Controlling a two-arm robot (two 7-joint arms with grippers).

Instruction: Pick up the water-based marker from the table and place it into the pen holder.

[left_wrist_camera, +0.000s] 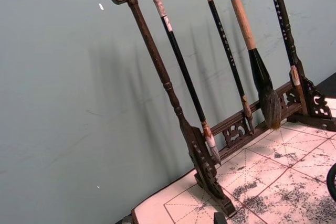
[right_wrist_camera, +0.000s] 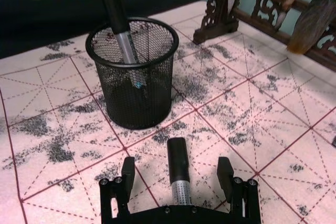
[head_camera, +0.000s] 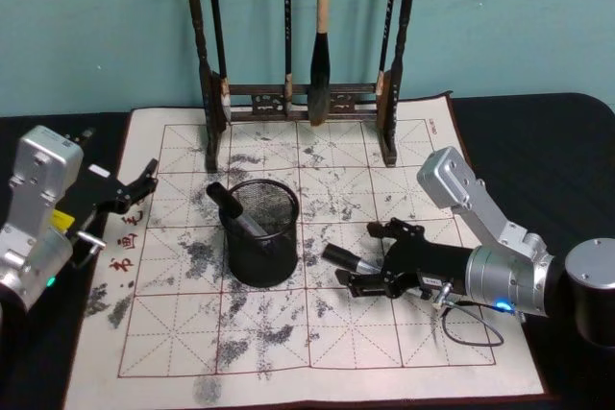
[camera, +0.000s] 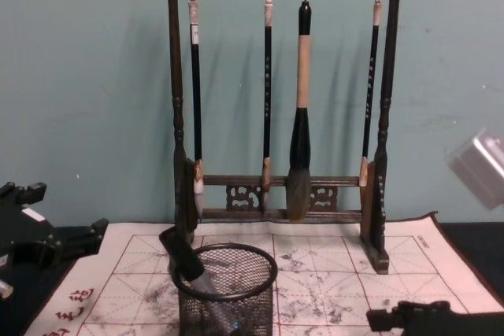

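Right gripper (right_wrist_camera: 176,165) held open astride marker (right_wrist_camera: 178,174), laid on mat (right_wrist_camera: 252,108) near pen holder (right_wrist_camera: 137,77) | barrel to be centred, pinched squarely, lifted level | left gripper (head_camera: 135,189) parked at mat edge

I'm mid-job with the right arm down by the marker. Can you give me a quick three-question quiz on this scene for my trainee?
1. True or false: the pen holder already holds one marker.
2. Where is the right hand? A) shut on a brush; B) open, fingers either side of the water-based marker lying on the mat; C) over the pen holder's rim.
3. Fill in: ___ brushes hang on the brush rack.

Key: 1 true; 2 B; 3 four. The left hand sits open and idle at the mat's left edge.
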